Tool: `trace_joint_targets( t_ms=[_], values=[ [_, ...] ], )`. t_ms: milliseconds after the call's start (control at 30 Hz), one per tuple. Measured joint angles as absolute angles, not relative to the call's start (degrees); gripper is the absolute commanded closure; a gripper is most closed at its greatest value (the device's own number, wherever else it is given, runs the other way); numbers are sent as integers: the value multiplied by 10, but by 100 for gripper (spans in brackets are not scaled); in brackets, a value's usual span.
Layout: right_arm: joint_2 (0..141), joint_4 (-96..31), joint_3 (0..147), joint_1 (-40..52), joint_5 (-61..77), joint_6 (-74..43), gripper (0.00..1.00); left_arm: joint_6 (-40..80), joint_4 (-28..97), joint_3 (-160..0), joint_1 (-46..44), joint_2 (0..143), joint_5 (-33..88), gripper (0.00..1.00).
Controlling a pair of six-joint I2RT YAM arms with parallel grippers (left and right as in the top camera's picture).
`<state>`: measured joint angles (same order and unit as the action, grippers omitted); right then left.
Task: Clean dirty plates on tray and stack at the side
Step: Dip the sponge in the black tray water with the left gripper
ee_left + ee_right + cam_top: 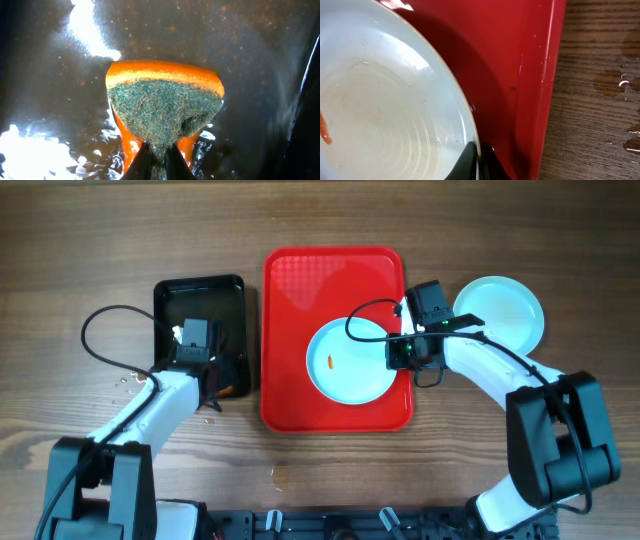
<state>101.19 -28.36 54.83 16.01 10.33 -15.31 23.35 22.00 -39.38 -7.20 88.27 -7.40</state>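
A pale plate (345, 363) with a small orange smear (330, 362) lies on the red tray (300, 290), in its lower right part. My right gripper (403, 352) is shut on this plate's right rim; the right wrist view shows the jaws (479, 162) pinching the rim of the plate (380, 115) over the tray (520, 65). Another pale plate (500, 310) lies on the table right of the tray. My left gripper (205, 375) is shut on an orange sponge with a green scrub face (165, 107) inside the wet black tray (200, 300).
The black tray (260, 45) holds water and sits left of the red tray. Water drops lie on the wooden table (130, 380) by the left arm and right of the red tray (620, 85).
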Motion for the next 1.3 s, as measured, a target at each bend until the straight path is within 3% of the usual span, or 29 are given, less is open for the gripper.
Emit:
trace_joint_targets(
  t_ms=[267,467,900,1300],
  values=[
    [1012,-282,548,160,104,-153,96,208,368,-480,-70,856,-47,96],
    [1012,-282,548,160,104,-153,96,195,368,-510,-70,801,-46,96],
    [1012,-282,548,160,105,-153,96,189,229,-399,-70,880,-35,96],
    [1012,-282,548,160,105,-153,96,178,345,-484,-70,822,-3,96]
  ],
)
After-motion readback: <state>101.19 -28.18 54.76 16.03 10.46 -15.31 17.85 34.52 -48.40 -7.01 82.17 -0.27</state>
